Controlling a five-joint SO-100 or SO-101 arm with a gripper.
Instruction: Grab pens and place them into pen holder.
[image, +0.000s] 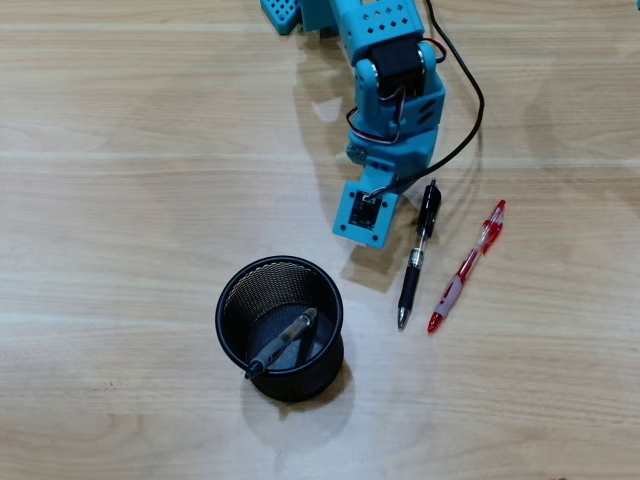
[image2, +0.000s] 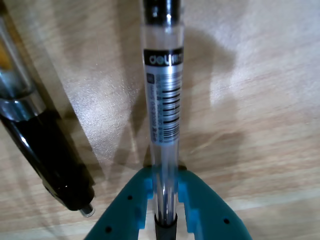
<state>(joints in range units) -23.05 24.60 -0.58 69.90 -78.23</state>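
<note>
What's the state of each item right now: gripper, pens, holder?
gripper: shut on the clear pen.
clear pen: clamped between the fingers; cannot tell whether it is lifted.
black pen: lying flat on the table, free.
red pen: lying flat beside the black pen, apart from it.
grey pen: inside the pen holder, leaning.
pen holder: upright, one pen inside.

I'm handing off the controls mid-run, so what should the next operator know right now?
Gripper: shut on a clear-barrel pen, seen in the wrist view; the arm hides it from overhead, and I cannot tell whether it is lifted.
Done: one pen lies inside the pen holder.
On the table: a black pen beside the gripper and a red pen just right of it in the overhead view.
Left: carry the held pen to the holder, then fetch those two.
</note>
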